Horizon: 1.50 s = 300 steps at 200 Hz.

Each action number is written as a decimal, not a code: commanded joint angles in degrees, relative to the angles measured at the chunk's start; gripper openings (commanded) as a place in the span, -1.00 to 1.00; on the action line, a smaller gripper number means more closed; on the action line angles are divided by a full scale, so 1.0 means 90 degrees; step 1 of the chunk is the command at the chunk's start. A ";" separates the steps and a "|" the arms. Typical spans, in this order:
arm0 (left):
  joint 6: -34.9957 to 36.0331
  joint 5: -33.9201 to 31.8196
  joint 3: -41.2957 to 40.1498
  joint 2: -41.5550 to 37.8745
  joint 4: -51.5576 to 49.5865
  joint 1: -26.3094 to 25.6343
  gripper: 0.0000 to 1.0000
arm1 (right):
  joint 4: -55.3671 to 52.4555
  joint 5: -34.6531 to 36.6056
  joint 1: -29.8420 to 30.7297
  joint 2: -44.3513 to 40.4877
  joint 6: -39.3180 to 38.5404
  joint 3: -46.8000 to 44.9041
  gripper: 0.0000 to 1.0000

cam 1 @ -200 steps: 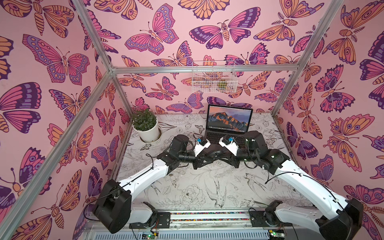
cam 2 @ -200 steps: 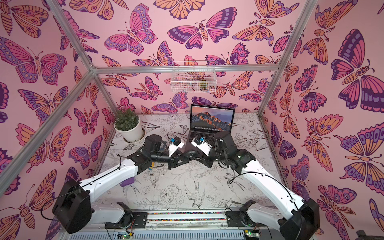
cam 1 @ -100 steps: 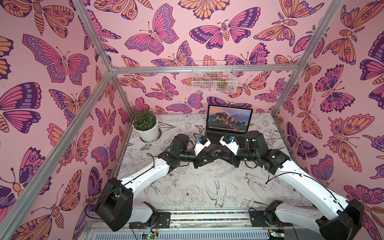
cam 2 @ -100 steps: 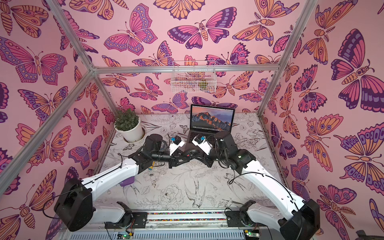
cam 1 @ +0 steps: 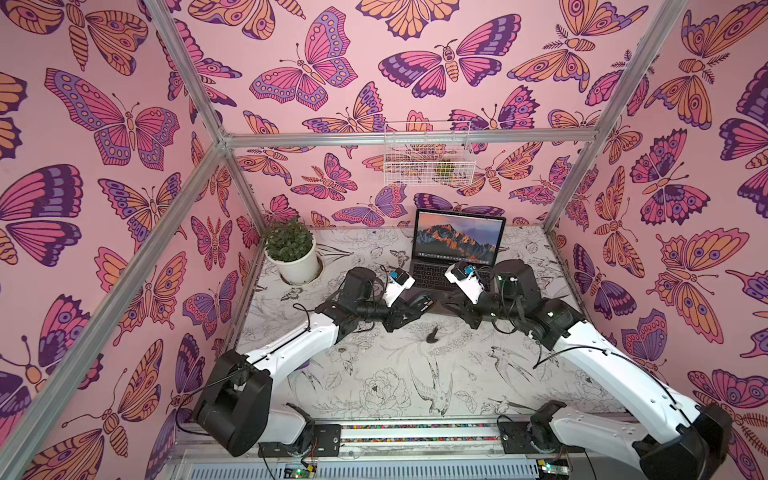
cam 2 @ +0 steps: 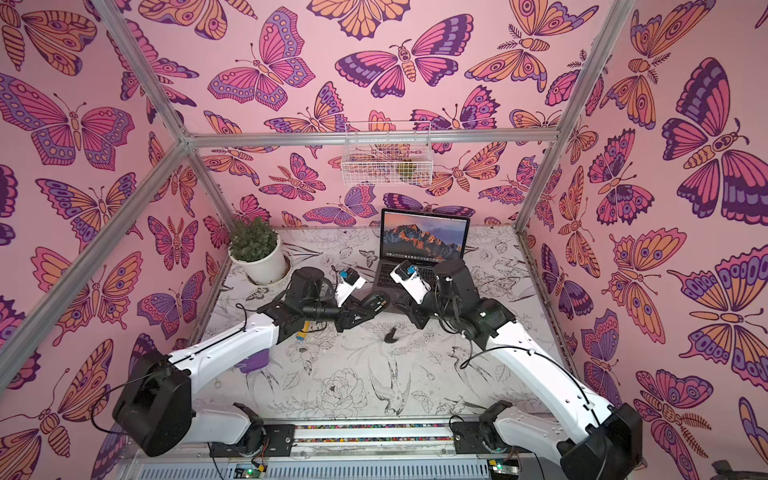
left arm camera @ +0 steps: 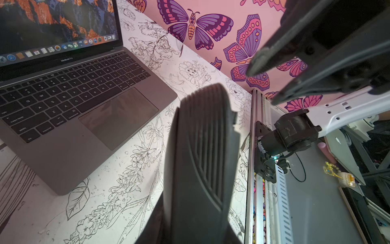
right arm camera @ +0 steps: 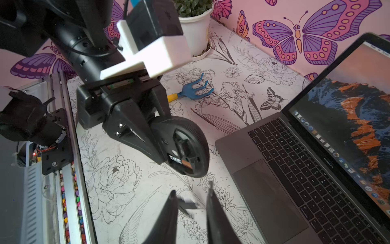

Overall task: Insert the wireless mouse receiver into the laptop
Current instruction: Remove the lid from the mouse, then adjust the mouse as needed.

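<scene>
Receiver — mouse, rake, laptop near.

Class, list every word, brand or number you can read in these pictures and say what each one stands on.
"MacBook Pro": on the laptop, on the strip below its screen.
"caps lock", "shift", "control", "option", "command": on its keys, alongside single letters such as "Q", "W", "E".
The white label on the underside of the wireless mouse: too blurred to read.
Icons along the bottom of the screen: too small to read.
</scene>
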 commanded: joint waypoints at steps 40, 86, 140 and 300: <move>-0.0449 -0.1995 -0.0604 -0.0473 0.0438 0.0026 -1.00 | 0.0634 0.2056 -0.0036 -0.0032 0.2203 -0.0835 0.47; -0.1003 -0.3175 -0.1166 -0.0946 0.0889 0.0028 -1.00 | 0.0806 0.2052 -0.0036 0.0463 0.3772 -0.1417 0.99; -0.1310 -0.3159 -0.1773 -0.0934 0.1946 0.0034 -1.00 | 0.3128 0.1069 0.0091 0.0815 0.4730 -0.2380 0.99; -0.0624 -0.4711 -0.2438 0.0511 0.6979 -0.0945 -1.00 | 0.5216 0.1189 0.0900 0.2382 0.6345 -0.0428 0.93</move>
